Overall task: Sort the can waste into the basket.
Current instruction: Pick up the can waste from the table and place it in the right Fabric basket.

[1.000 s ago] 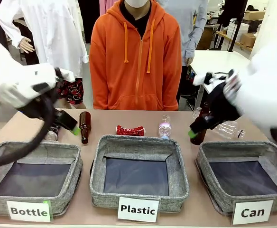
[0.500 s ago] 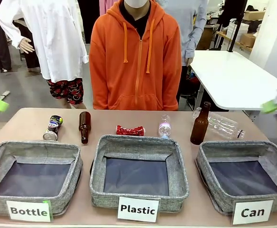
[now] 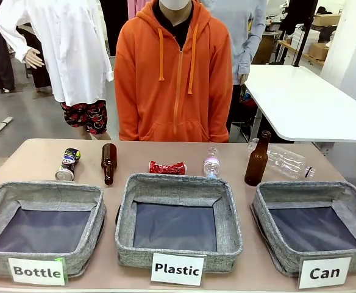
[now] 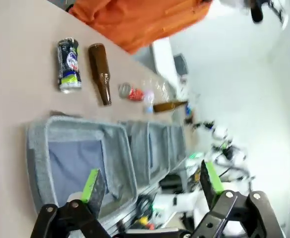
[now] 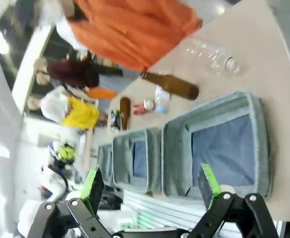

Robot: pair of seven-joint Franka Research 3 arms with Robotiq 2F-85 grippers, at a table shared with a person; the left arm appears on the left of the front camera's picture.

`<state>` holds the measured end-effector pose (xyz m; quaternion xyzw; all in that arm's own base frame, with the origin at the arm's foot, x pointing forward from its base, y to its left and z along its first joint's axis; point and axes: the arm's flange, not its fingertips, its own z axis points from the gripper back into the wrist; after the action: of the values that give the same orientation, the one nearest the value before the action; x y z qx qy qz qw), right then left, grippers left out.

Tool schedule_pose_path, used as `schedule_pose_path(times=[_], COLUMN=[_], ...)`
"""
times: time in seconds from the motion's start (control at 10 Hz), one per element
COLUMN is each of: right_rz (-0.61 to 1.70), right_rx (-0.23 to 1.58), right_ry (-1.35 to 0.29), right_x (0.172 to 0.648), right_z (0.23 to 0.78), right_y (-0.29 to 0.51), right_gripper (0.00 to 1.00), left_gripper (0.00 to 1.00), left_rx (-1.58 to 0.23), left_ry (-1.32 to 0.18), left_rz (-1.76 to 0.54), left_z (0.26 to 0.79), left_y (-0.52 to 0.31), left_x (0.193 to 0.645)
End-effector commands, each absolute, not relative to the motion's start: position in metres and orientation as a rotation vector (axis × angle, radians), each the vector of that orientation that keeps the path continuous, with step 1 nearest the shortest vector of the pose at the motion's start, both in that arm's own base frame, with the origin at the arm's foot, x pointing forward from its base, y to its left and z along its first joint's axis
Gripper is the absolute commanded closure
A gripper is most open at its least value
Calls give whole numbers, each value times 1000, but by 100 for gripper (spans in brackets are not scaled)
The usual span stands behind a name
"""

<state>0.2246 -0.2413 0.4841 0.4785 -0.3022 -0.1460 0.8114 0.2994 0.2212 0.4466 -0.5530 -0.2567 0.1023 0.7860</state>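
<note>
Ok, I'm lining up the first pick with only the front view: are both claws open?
Observer: The left claw is open and holding nothing.
Operator: And the right?
Observer: The right claw is open and empty too.
Operator: Which basket is nearest the right one?
Observer: In its wrist view, the Can basket is the closest basket.
</note>
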Motion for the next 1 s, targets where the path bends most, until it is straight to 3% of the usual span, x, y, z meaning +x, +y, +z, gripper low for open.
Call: schedule_pose_path(times=[0.0, 0.1, 0.7, 0.9], right_rz=[-435, -312, -330, -165], right_rx=[1036, 1022, 1016, 867], right_ry=[-756, -645, -613, -559], right_x=[241, 225, 227, 254], right_z=[453, 484, 483, 537], right_y=[-250, -241, -236, -178], right_gripper=[0, 0, 0, 0], left_gripper=[0, 0, 0, 0], left_rx=[-1253, -1192, -1192, -1192], left_ry=[-641, -554, -554, -554], left_rz=[273, 221, 221, 221], left_z=[436, 447, 447, 447], left_y=[215, 221, 221, 221], left_x=[316, 299, 299, 299])
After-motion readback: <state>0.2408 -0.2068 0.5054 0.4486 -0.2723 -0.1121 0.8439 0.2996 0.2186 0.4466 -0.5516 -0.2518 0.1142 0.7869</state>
